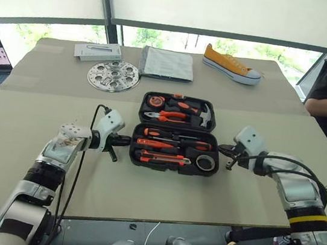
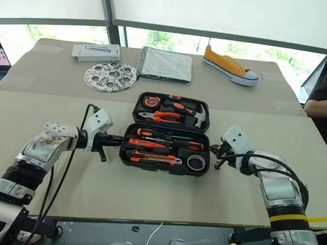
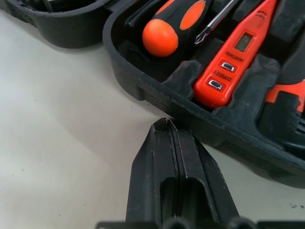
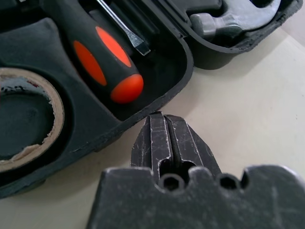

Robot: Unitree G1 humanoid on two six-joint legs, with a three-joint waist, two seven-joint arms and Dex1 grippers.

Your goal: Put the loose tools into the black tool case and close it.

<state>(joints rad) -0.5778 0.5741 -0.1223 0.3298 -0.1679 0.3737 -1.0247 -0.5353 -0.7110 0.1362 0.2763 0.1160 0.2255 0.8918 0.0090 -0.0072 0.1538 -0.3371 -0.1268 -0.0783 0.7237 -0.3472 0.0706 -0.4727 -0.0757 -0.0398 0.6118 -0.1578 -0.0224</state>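
Case open between both closed fingers.

Open black tool case lies between left pincer and right pincer.

Bare table stretches on both outer sides of the open black tool case, and in front of it toward the near edge. Each gripper sits just beside a case end wall, left gripper and right gripper, jaws pressed together. Behind the case stand a perforated disc, a grey folder and a yellow shoe.
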